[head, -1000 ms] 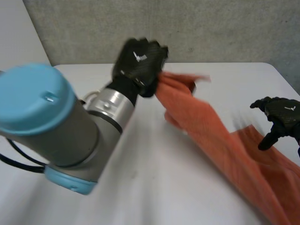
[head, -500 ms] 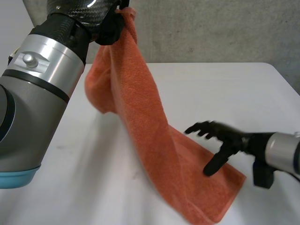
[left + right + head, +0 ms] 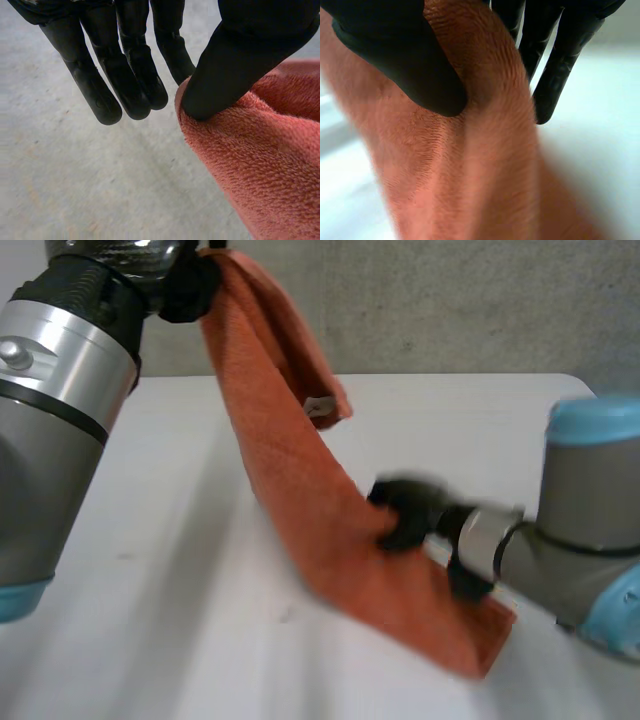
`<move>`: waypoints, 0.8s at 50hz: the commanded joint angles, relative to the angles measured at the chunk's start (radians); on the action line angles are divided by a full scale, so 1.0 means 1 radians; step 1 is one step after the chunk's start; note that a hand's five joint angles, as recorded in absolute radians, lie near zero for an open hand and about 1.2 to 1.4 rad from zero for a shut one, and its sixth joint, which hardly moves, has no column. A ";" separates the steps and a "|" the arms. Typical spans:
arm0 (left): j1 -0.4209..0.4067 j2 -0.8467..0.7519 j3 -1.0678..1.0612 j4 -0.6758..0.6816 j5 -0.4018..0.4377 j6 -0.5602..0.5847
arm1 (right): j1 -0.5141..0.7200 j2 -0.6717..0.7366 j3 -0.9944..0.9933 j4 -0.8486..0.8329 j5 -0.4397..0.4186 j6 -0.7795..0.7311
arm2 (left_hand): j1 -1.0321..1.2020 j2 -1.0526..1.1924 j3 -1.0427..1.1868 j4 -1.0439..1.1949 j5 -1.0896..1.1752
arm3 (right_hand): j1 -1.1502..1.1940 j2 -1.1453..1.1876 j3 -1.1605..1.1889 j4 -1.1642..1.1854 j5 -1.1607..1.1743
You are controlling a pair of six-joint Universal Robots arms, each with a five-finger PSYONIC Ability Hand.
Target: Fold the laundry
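An orange towel (image 3: 300,480) hangs stretched from high at the back left down to the white table (image 3: 150,640) at the front right. My left hand (image 3: 185,285) holds its top end up in the air; in the left wrist view the thumb (image 3: 235,65) pinches the towel's edge (image 3: 260,165) against the fingers (image 3: 125,75). My right hand (image 3: 405,515) grips the towel's long edge low down, near the table. In the right wrist view its thumb (image 3: 405,55) and fingers (image 3: 555,60) close on a ridge of the towel (image 3: 470,165).
A grey wall (image 3: 450,300) stands behind the table's far edge. The towel's lower corner (image 3: 480,640) rests on the table near my right arm (image 3: 590,530). A small white label (image 3: 320,407) shows on a hanging fold.
My right hand has moved left onto the towel and closed on its edge. The left hand has lifted the top end a little higher, and the towel hangs tauter.
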 commanded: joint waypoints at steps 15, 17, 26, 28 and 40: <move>0.135 -0.066 -0.451 -0.084 -0.001 -0.191 | 0.022 -0.205 0.077 -0.202 0.158 -0.371 | 0.265 0.199 0.206 0.201 0.262 | 0.427 0.226 0.221 0.210 0.254; 0.112 -0.065 -0.519 -0.125 -0.001 -0.191 | 0.036 -0.185 0.101 -0.150 0.168 -0.446 | 0.265 0.199 0.206 0.201 0.262 | 0.427 0.226 0.221 0.210 0.254; 0.061 -0.066 -0.600 -0.300 -0.002 -0.159 | 0.033 -0.183 0.170 -0.088 0.155 -0.529 | -0.288 -0.354 -0.348 -0.352 -0.291 | 0.427 0.226 0.221 0.210 0.254; 0.063 -0.063 -0.570 -0.300 -0.004 -0.101 | 0.039 -0.197 0.181 -0.088 0.146 -0.532 | -0.464 -0.531 -0.524 -0.528 -0.468 | 0.427 0.226 0.221 0.210 0.254; -0.027 -0.097 -0.300 -0.205 -0.005 -0.074 | 0.045 -0.278 0.250 -0.105 0.112 -0.538 | -0.650 -0.717 -0.710 -0.714 -0.654 | 0.427 0.226 0.221 0.210 0.254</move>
